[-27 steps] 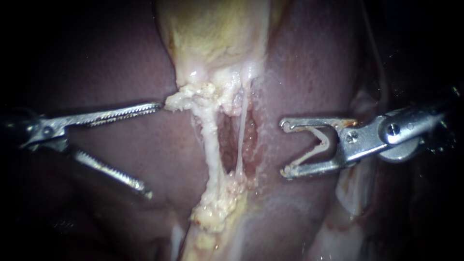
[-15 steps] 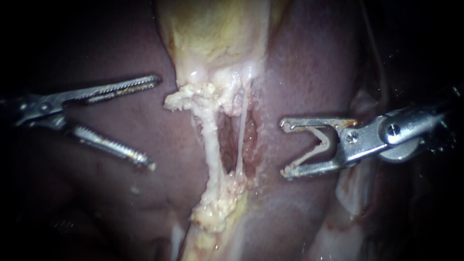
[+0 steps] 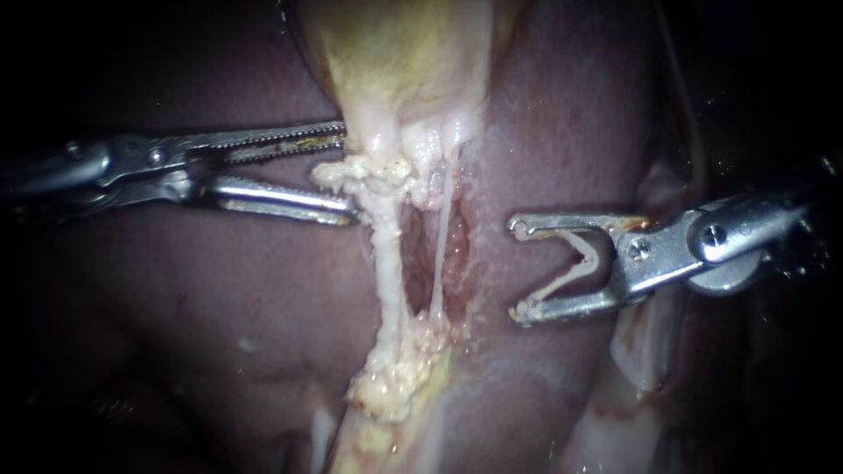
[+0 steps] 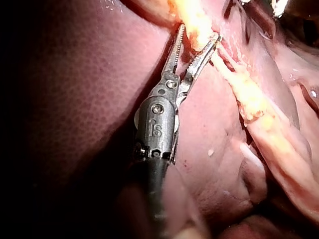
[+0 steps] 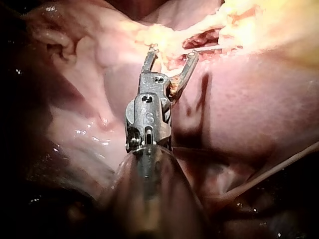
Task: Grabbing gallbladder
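Observation:
The pale yellow gallbladder [image 3: 395,61] hangs down the middle of the endoscope view and narrows to a lumpy whitish neck [image 3: 373,171]. My left instrument [image 3: 349,171] reaches in from the left with its toothed jaws open around that neck, one jaw above the lump and one below, a small gap showing on each side. In the left wrist view the same jaws [image 4: 199,32] straddle the yellow tissue. My right instrument [image 3: 516,269] stands open to the right of the tissue, holding an open whitish clip; its jaws [image 5: 173,51] sit just short of the whitish fat.
Dark red liver [image 3: 219,307] lies on both sides. Below the neck a thick whitish tube [image 3: 386,263] and a thin one [image 3: 439,237] run down to a fatty clump [image 3: 395,377], with a raw red hollow between them.
My left instrument has risen and advanced to the right, and its jaws have narrowed from wide open to straddling the gallbladder's neck. The right instrument has stayed still.

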`<state>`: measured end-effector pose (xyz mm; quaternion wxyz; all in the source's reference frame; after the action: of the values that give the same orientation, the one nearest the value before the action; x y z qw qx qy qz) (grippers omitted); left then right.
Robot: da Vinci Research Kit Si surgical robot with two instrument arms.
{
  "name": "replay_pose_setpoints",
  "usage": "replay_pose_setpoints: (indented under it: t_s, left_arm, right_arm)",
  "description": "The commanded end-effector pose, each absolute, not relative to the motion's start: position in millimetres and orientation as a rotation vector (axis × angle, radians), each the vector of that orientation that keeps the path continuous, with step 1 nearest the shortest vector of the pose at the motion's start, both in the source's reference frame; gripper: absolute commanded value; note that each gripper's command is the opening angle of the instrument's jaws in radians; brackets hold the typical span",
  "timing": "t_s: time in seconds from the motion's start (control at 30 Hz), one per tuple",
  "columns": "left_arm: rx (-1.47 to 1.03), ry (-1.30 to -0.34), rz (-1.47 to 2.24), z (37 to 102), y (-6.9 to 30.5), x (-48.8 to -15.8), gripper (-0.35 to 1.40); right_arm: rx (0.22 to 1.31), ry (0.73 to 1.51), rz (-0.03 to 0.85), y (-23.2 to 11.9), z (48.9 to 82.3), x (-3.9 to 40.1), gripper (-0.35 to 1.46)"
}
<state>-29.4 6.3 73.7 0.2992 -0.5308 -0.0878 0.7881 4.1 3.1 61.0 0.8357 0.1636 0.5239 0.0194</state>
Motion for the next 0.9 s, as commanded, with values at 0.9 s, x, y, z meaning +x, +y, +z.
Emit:
replay_pose_setpoints:
  t_s: [0.9]
  left_arm:
    - [-1.333, -0.3, 2.083, 63.8, 12.3, -21.4, -0.35]
  right_arm:
    - [0.346, 1.109, 0.041, 3.1, 61.0, 4.1, 0.5]
